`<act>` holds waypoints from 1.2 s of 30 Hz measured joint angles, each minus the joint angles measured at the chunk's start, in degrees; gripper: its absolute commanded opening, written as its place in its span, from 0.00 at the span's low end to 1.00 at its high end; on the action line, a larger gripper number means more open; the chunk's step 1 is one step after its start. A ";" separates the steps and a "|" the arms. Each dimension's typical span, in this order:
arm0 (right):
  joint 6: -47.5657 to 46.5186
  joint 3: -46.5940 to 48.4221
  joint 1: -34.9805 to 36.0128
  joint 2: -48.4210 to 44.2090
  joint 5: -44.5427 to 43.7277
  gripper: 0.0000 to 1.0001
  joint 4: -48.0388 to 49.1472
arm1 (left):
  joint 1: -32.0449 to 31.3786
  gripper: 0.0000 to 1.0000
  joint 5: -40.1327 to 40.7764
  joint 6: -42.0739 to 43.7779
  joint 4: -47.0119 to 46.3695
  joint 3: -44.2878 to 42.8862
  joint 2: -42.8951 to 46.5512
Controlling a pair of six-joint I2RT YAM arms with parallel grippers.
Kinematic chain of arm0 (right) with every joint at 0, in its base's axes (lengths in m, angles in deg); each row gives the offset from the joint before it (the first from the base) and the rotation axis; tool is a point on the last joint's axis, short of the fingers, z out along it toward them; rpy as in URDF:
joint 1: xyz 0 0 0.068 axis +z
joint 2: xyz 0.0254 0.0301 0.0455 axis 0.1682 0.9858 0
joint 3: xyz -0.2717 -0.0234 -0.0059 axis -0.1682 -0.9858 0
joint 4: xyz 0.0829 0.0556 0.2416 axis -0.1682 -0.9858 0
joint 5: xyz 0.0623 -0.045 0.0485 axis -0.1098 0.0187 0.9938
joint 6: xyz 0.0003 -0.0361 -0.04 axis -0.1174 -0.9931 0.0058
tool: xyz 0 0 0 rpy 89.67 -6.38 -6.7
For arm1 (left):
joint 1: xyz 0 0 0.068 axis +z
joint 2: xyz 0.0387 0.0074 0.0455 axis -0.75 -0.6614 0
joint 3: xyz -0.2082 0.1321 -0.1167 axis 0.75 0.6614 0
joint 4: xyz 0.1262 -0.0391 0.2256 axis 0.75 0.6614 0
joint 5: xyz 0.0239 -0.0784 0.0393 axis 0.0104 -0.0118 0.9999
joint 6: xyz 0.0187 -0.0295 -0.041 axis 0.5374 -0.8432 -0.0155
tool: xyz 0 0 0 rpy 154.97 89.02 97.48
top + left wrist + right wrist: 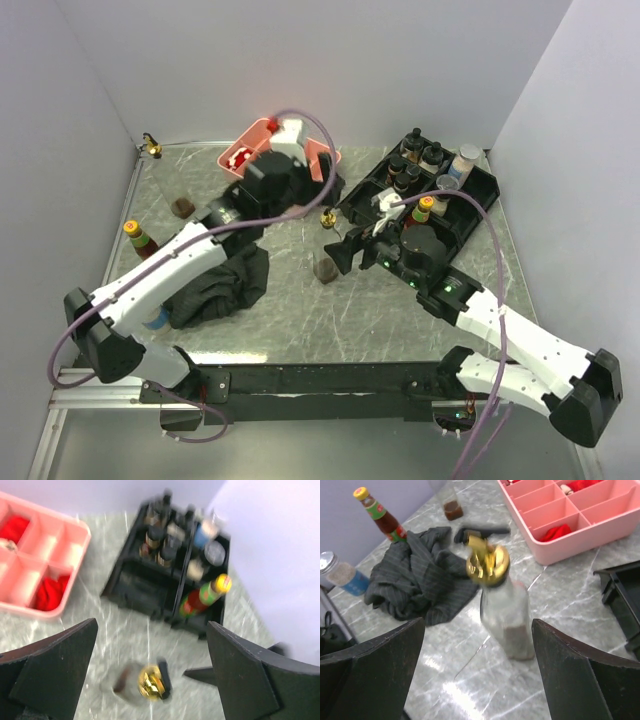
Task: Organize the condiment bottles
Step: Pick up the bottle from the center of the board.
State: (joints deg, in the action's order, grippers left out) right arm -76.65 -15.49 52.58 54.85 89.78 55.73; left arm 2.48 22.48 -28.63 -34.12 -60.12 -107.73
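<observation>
Several condiment bottles (432,152) are sitting in the black organizer (482,188) — one gold-spouted bottle (327,217) is standing just beside it, left hand (152,635) and right hand (479,630) gaping open around it — stray bottles (135,236) are waiting well left.

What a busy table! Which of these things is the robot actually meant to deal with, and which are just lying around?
For the job:
- gold-spouted clear bottle
- yellow-capped sauce bottle
- grey-lidded shaker
- second gold-spouted clear bottle
- bottles standing in the black rack, which looks like where they go

Just lying about:
- pink compartment tray
- dark cloth
</observation>
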 measured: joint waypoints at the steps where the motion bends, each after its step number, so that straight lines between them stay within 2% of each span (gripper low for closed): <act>1: -0.24 0.17 0.50 0.81 -0.76 0.93 0.81 | 0.72 0.96 -0.15 -0.20 1.03 -2.05 0.00; 4: -1.03 0.83 1.38 4.00 -3.17 0.89 2.69 | 3.76 0.96 -1.40 -0.98 2.43 -5.90 0.31; 7: -1.81 2.38 1.95 7.89 -5.40 0.87 3.19 | 9.20 0.96 -5.86 -2.58 4.15 -5.88 2.45; 12: -3.56 5.75 3.26 13.09 -9.11 0.81 3.28 | 18.08 0.96 -8.20 -3.06 6.36 3.45 12.52; 20: -6.47 9.11 3.91 17.46 -13.68 0.68 4.55 | 18.51 0.96 -4.33 0.07 8.50 17.97 28.81; 23: -6.88 9.92 3.98 19.08 -14.64 0.60 4.85 | 18.53 0.96 -2.21 1.07 7.67 24.65 33.88; 26: -6.78 10.54 4.26 20.50 -14.67 0.44 5.25 | 18.53 0.97 -0.37 2.34 7.67 31.04 36.79; 27: -6.78 10.78 4.48 20.98 -14.84 0.34 5.33 | 18.53 0.97 0.00 2.56 8.28 31.78 36.83; 29: -6.71 11.08 4.92 21.70 -15.54 0.24 5.57 | 18.53 0.96 1.25 3.28 9.07 31.95 35.93; 30: -6.80 11.34 5.07 21.88 -15.87 0.16 5.40 | 18.53 0.97 1.68 3.41 9.07 31.95 35.56; 35: -7.28 13.64 5.35 22.51 -17.40 0.00 1.79 | 18.53 0.96 1.25 3.80 8.41 32.11 36.39; 36: -7.61 14.97 5.35 22.82 -17.94 0.00 0.02 | 18.53 0.97 1.11 3.89 8.20 32.15 36.72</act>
State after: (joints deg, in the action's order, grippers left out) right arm -84.26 -0.51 57.93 77.67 71.84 55.76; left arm 21.02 23.59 -24.74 -25.92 -27.97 -71.01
